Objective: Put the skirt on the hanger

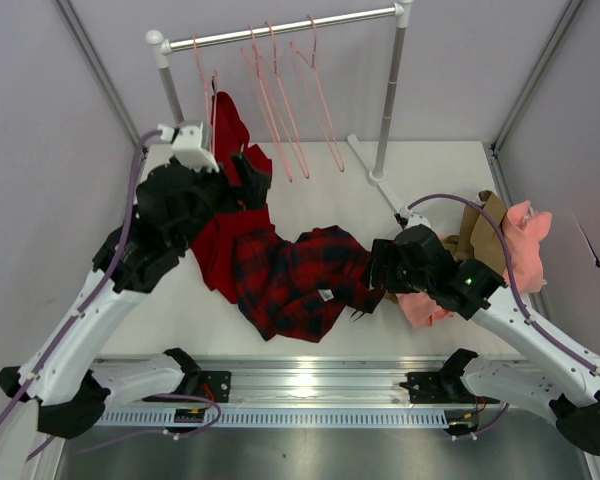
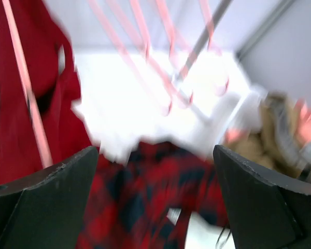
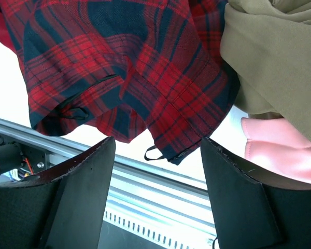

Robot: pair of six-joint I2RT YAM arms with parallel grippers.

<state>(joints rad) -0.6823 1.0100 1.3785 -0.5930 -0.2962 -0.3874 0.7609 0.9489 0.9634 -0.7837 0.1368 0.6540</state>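
Skirt point(image 1: 295, 280) lies crumpled on the table point(image 1: 320, 200), not yet on a hanger; both grippers empty.

Right gripper point(image 1: 378, 275) is low at the skirt's right edge. In the right wrist view its 2 fingers are spread wide with the plaid hem and a small loop just above the gap, and nothing is clamped. This placement is judged an approach for a hem grasp. Left gripper point(image 1: 252, 170) is raised beside the plain red garment point(image 1: 225, 130), which hangs at the left end of the rail point(image 1: 280, 32). In its blurred wrist view the jaws are fully apart and hold nothing. It is judged to be positioned to fetch 1 of the empty pale-pink hangers point(image 1: 280, 110) hanging near it on the rail. Tan and pink clothes point(image 1: 500, 235) are piled just beside the right gripper, so there is a risk of snagging them.
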